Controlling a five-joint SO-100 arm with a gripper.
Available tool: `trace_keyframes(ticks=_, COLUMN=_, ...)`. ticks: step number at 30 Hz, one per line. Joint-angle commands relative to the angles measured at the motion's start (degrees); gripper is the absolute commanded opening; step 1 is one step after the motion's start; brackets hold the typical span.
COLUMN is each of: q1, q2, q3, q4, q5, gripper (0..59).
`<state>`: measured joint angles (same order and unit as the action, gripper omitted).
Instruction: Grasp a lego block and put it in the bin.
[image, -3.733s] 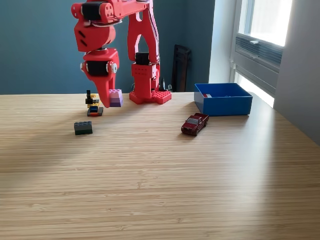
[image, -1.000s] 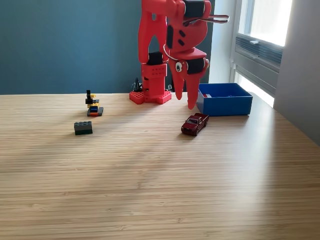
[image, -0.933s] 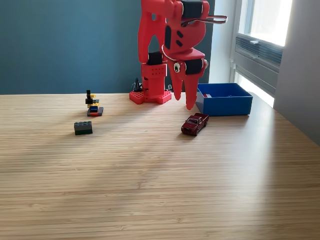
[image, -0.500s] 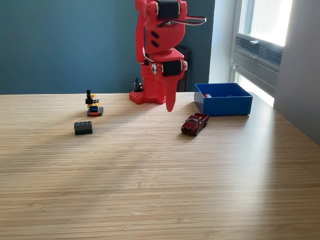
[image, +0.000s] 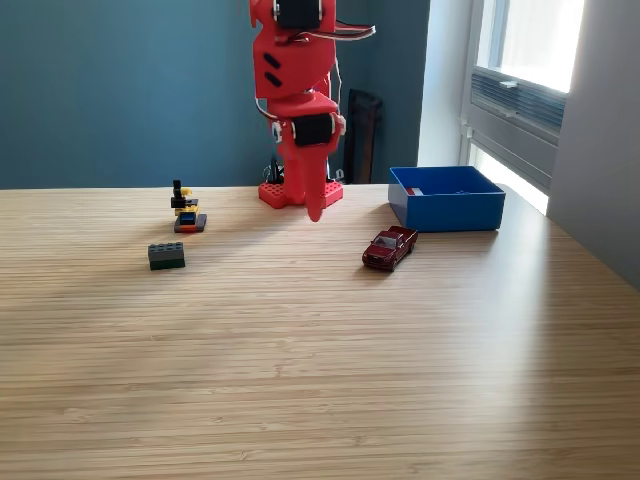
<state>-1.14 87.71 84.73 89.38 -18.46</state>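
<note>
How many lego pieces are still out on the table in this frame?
2: a dark block toward the exterior view's left, and a small multicoloured stack just behind it. The bin shows something small and red inside; its wall may hide more.

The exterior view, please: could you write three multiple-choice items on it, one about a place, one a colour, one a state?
1. Where is the toy car?
A. Inside the bin
B. On the table, in front of the bin
C. Beside the grey block

2. What colour is the bin?
A. Blue
B. Green
C. Yellow

3. What is the gripper holding?
A. The toy car
B. The grey block
C. Nothing visible

Answers: 1 B, the car sits on the table nearer the camera than the bin. 2 A, its walls are blue. 3 C, the grey block and car lie on the table, away from it.
</note>
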Motion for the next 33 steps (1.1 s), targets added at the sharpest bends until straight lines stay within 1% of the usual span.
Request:
trace_keyframes(ticks=1, q1=-5.45, q2=1.32, q3=-1.49, q4=0.53, q5=-5.27, gripper=23.8)
trace_keyframes(ticks=4, q1=-9.14, q2=1.32, q3=-2.02, q4=0.53, q5=-7.82, gripper=24.5)
trace_keyframes(ticks=9, q1=-15.82, q2=1.14, q3=-3.43, q4=-0.53, q5=-10.02, gripper=26.3)
trace_keyframes(ticks=16, q1=-22.41, q2=0.88, q3=1.67, q4=-6.86, q5=-13.97, gripper=29.1)
trace_keyframes(ticks=24, q1=-23.91, q2=0.79, q3=5.01, q4=-8.79, q5=-17.67, gripper=30.4)
trace_keyframes(ticks=30, q1=-23.55, q2=0.88, q3=6.77, q4=-8.88, q5=-18.46, gripper=30.4)
trace_keyframes(ticks=33, q1=-23.64, q2=0.97, q3=9.05, q4=-10.81, q5=-18.46, gripper=30.8)
